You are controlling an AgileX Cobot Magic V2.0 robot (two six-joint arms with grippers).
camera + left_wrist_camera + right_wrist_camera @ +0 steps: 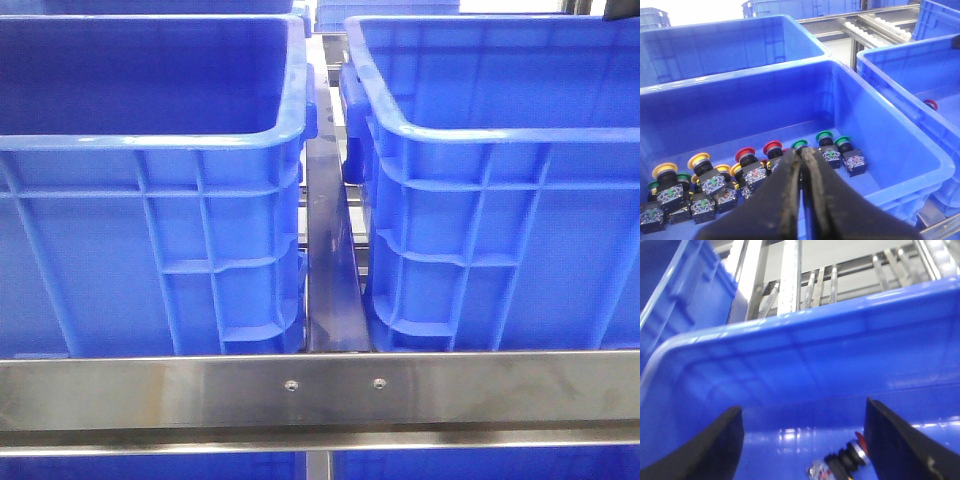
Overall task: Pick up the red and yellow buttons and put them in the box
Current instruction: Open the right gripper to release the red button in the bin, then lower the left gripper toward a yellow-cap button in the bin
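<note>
Red buttons (745, 152), yellow buttons (699, 161) and green ones (824, 135) lie in a row on the floor of the left blue crate (880, 145). My left gripper (801, 156) hangs over that row, shut with nothing between its fingers, its tips in front of a green button. One red button (930, 104) lies in the right blue crate (900, 75), the box. In the right wrist view that red button (855, 455) lies on its side on the box floor (790, 440), close to one finger of my open right gripper (803, 405). Only a dark bit of a gripper shows in the front view, at the top right corner.
The front view has the left crate (150, 140) and right crate (500, 130) side by side with a narrow gap, behind a steel rail (320, 390). Another blue crate (730, 45) and a roller conveyor (880, 25) lie beyond.
</note>
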